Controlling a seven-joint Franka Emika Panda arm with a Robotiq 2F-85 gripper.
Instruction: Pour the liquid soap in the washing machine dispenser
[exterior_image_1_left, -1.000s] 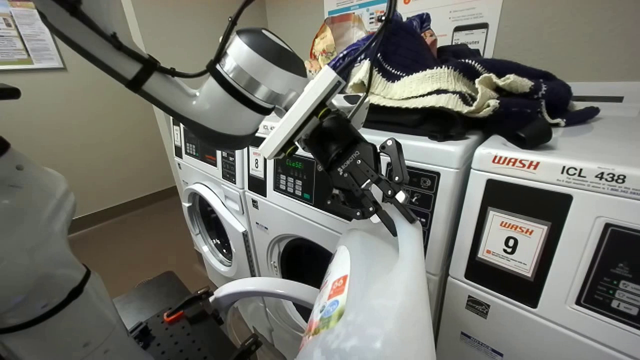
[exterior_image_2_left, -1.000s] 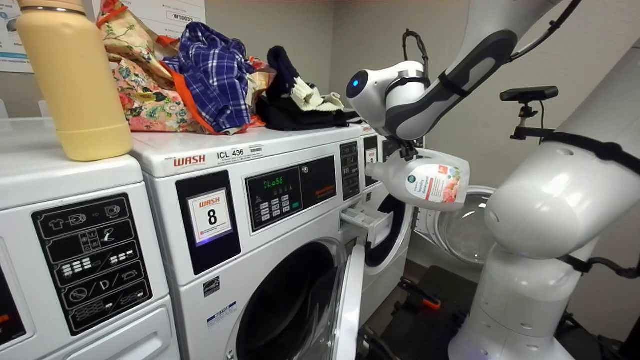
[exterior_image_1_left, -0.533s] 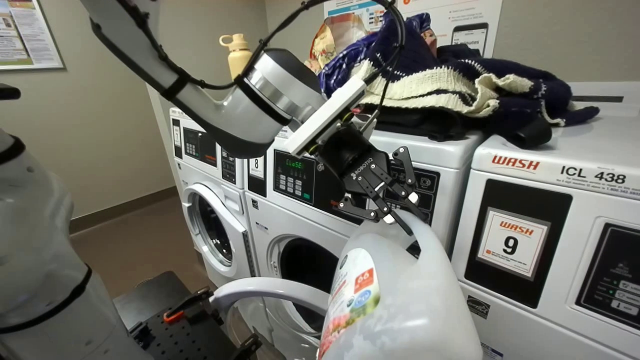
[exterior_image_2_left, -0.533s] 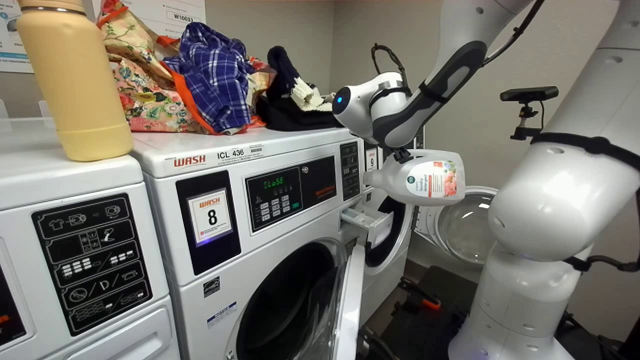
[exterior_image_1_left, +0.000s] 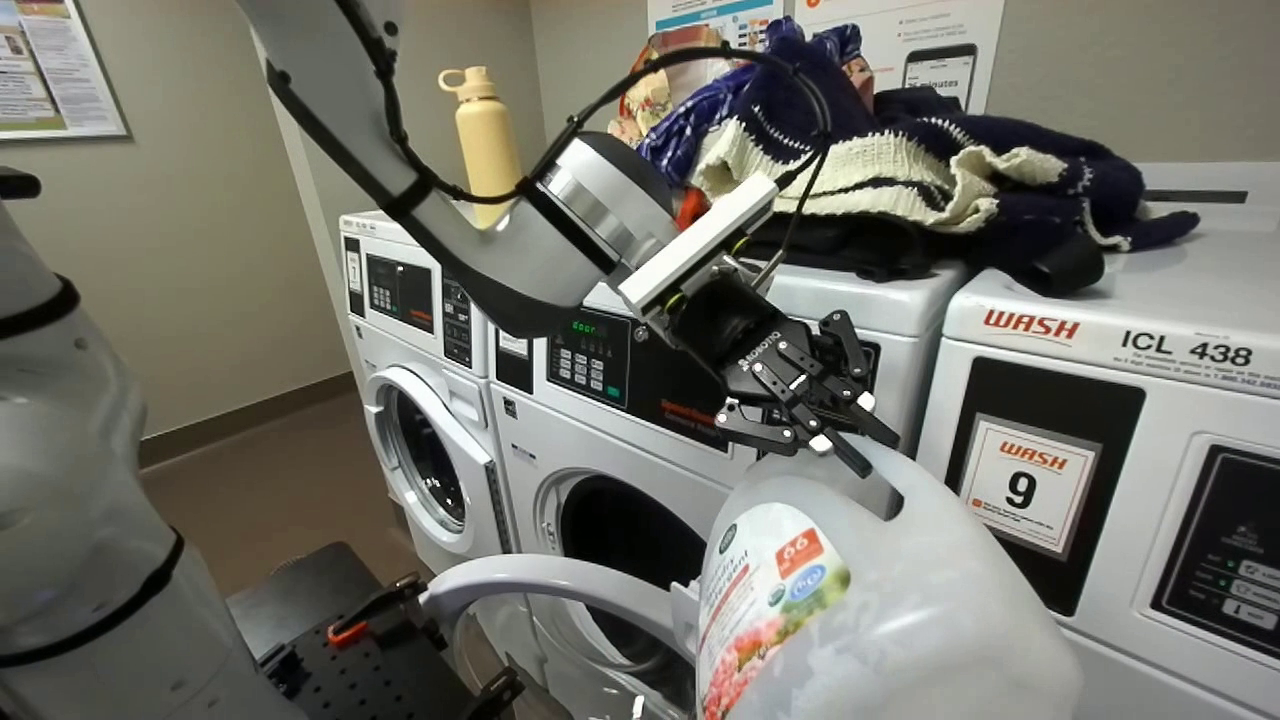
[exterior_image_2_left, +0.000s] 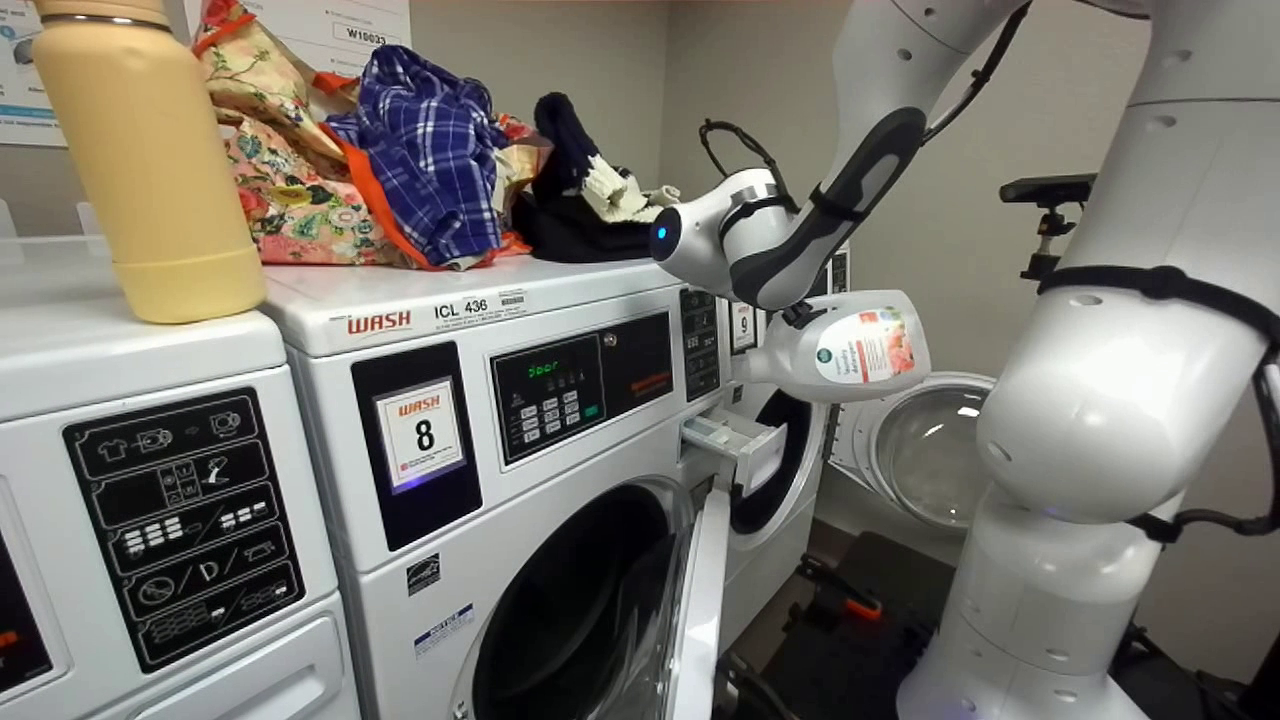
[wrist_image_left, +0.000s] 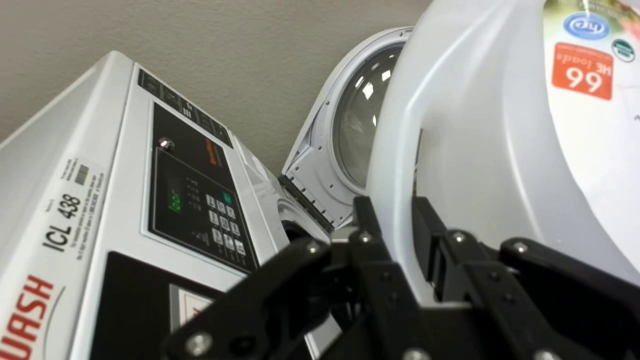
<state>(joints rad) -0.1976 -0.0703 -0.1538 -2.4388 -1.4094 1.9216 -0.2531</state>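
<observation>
- Gripping the jug (exterior_image_2_left: 845, 348) of liquid soap by its moulded handle (wrist_image_left: 392, 175): black fingers (wrist_image_left: 367, 217) clamped on it, one each side in the wrist view.
- Jug held in the air, out in front of the machines, in both exterior views.
- Jug tipped on its side, near level in an exterior view; neck end (exterior_image_2_left: 752, 367) points left there, a touch lower than the rest.
- Cap on or off: too pale to tell. Liquid moving or not: can't tell.
- Label (exterior_image_1_left: 765, 610) shows in both exterior views; its red "66" square (wrist_image_left: 582, 70) stands upside down in the wrist view.
- Dispenser drawer (exterior_image_2_left: 763, 460) pulled out of the washing machine (exterior_image_2_left: 540, 492), below the neck end in an exterior view; can't tell if lined up in depth.
- Washing machine: number 8 sticker (exterior_image_2_left: 422, 432), green display (exterior_image_2_left: 545, 368) reading "door", round door (exterior_image_2_left: 706, 600) swung open.
- On top of it: floral bag (exterior_image_2_left: 300, 200), blue plaid cloth (exterior_image_2_left: 430, 165), navy-and-cream knit (exterior_image_1_left: 850, 170) trailing onto the next top.
- Yellow-tan bottle (exterior_image_2_left: 155, 180) upright on the neighbouring washer (exterior_image_2_left: 150, 350).
- Washer with the 9 sticker (exterior_image_1_left: 1165, 420) behind the jug in an exterior view, partly covered by it.
- Arm (exterior_image_1_left: 520, 255) bent above the jug; dark perforated platform (exterior_image_1_left: 390, 650) lower down, orange-red piece (exterior_image_1_left: 347, 633) on it.
</observation>
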